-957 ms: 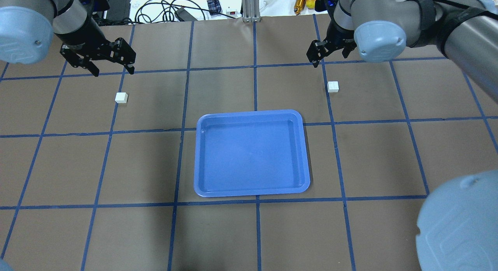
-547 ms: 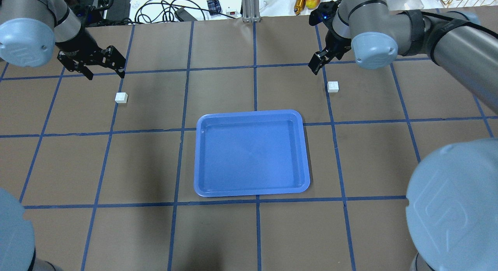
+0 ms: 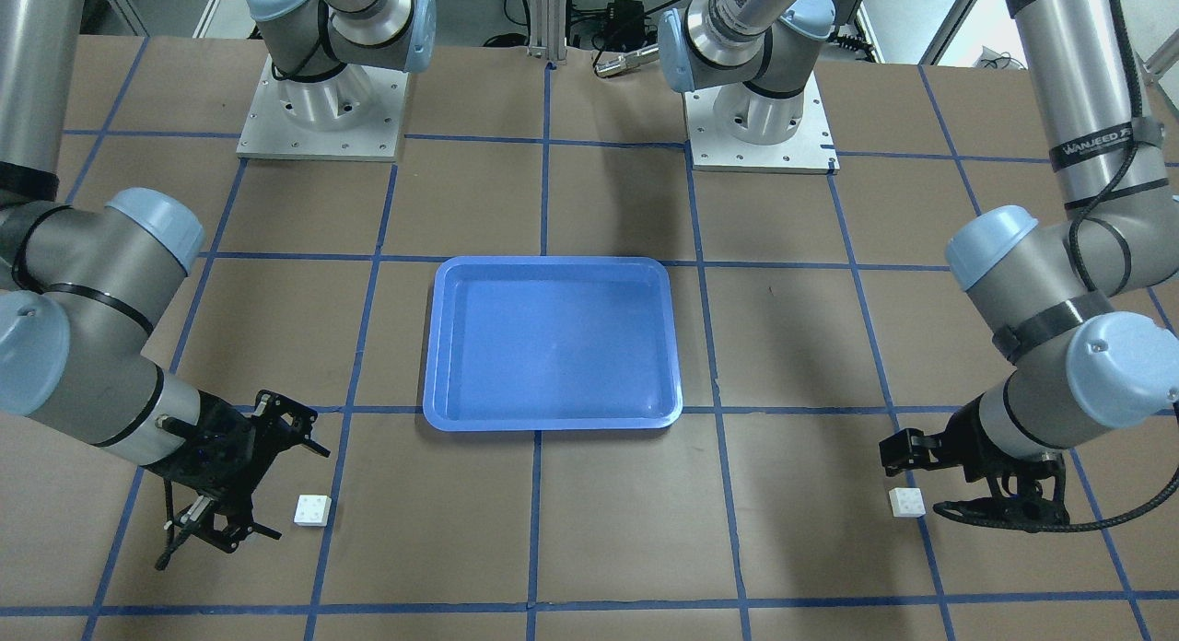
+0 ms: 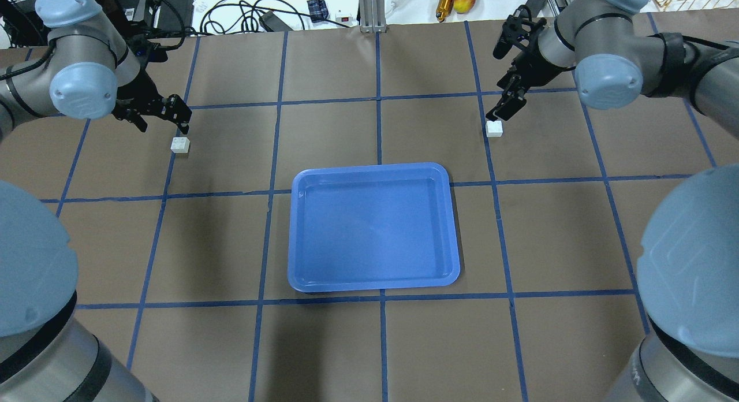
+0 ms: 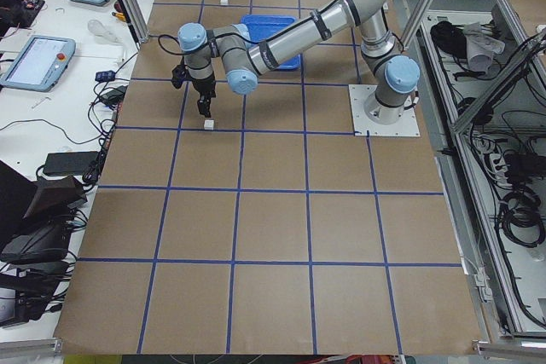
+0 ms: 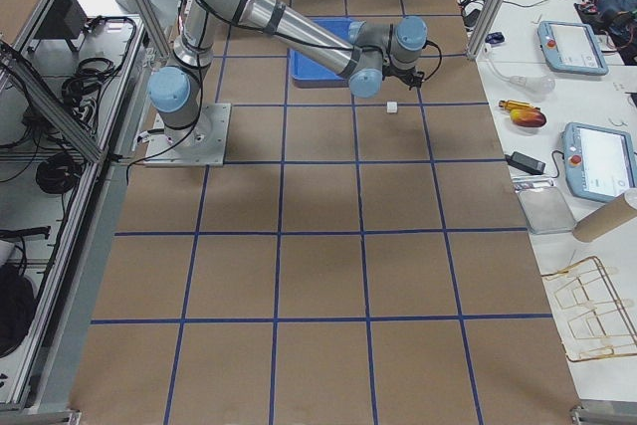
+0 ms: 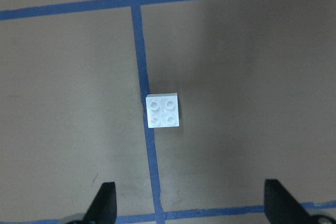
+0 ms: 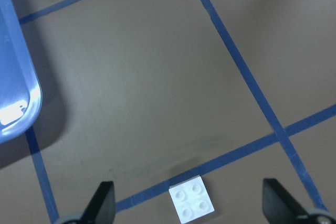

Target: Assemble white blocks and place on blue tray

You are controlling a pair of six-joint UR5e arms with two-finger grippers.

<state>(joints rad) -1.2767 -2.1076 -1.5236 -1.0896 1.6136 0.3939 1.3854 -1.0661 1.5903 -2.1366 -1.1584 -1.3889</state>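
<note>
Two white blocks lie studs-up and well apart on the brown table, one (image 4: 180, 145) at the upper left of the overhead view, the other (image 4: 493, 129) at the upper right, neither yet lifted or joined. The blue tray (image 4: 374, 287) sits bare at the centre of the frame, between them.

The left gripper (image 7: 189, 183) hovers over its block with jaws spread wide and nothing in them. The right gripper (image 8: 188, 183) is likewise spread and empty above its own block.

The step in hand appears to be the approach for a twin pick-up. In the left wrist view the block (image 7: 164, 112) sits beyond the fingertips and left of their midline, beside a blue tape line, so that arm likely needs to slide forward and across before descending. In the right wrist view the block (image 8: 191, 205) lies near the bottom edge, roughly centred but turned slightly against the jaw line. A small wrist twist there would bring the pads flat onto opposite sides.

Each grip is best taken on the side walls, leaving studs and underside free for mating
</note>
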